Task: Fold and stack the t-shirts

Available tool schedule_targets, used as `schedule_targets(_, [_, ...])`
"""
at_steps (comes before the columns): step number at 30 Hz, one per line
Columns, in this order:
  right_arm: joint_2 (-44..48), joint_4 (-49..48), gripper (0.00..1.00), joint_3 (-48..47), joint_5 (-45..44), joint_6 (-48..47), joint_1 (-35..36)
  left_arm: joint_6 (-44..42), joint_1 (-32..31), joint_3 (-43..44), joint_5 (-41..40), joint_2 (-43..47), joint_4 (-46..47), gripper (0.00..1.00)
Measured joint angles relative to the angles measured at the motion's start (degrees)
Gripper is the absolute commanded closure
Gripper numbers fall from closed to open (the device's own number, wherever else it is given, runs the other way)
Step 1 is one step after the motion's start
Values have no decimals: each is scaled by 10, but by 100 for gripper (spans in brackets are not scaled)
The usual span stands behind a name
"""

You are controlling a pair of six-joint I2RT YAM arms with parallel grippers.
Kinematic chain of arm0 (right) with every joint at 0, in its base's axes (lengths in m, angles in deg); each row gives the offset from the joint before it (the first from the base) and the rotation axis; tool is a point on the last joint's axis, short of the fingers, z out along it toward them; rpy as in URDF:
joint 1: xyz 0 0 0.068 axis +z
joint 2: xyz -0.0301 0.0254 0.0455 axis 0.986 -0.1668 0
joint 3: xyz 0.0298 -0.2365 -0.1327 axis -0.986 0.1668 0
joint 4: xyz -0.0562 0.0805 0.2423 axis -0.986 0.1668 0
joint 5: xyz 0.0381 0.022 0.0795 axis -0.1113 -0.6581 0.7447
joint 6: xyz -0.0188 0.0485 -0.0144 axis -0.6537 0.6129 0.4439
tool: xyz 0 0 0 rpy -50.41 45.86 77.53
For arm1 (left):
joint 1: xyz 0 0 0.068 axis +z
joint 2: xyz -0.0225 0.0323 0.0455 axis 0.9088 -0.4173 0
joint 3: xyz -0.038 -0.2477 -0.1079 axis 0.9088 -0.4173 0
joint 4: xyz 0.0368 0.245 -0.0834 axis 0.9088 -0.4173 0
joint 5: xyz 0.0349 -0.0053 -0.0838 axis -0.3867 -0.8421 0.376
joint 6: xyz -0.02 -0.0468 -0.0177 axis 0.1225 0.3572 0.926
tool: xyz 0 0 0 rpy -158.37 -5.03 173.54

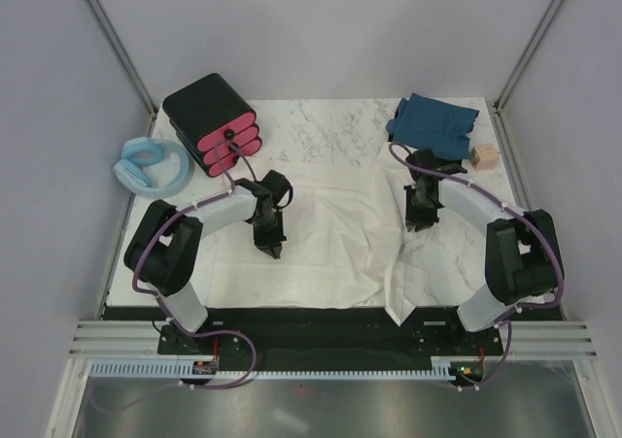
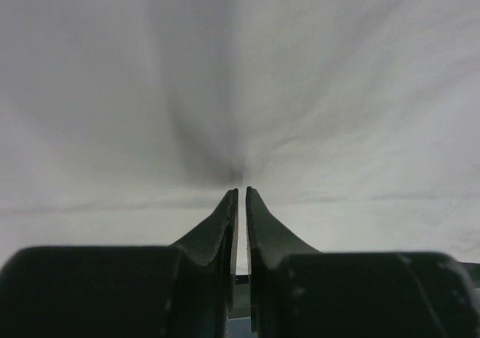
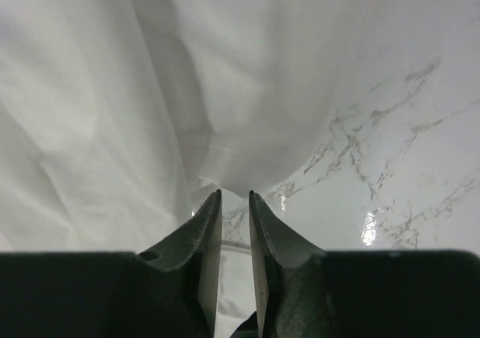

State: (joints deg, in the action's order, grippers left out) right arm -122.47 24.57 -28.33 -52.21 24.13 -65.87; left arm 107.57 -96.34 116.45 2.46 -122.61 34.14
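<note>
Overhead, the cream-white t-shirt [image 1: 330, 234] lies spread across the middle of the marble tabletop [image 1: 330, 132], rumpled along its right side, where one flap spills over the near edge. The teal-blue t-shirt [image 1: 434, 124] sits bunched in the far right corner, close to it, with a small wooden block [image 1: 483, 156] just beside it. Both arms are bent the same way: shoulder raised, elbow pushed outward, the white forearm reaching inward over the cloth and the wrist tipped steeply down. The left claw [image 1: 271, 247] comes down on the left part of the cream-white shirt. In its wrist view the left claw [image 2: 241, 190] shows only a thin slit between the fingers, and creases in the cloth run in toward the tips. Whether a fold is actually pinched there I cannot tell. The right claw [image 1: 419, 222] stands at the shirt's right edge. In its own wrist view the right claw [image 3: 234, 193] hovers part open at that edge, with cloth draping away from the tips and bare marble to the right. A black box with pink drawers [image 1: 209, 117] and a pale blue ring [image 1: 175, 171] sit at the far left.
</note>
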Motion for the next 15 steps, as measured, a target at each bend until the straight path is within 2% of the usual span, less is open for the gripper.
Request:
schedule_targets(7, [27, 23, 74, -81, 0, -11, 0, -3, 0, -2, 1, 17, 0, 85])
schedule_targets(15, [-31, 15, 74, -75, 0, -12, 4, -4, 0, -2, 2, 16, 0, 83])
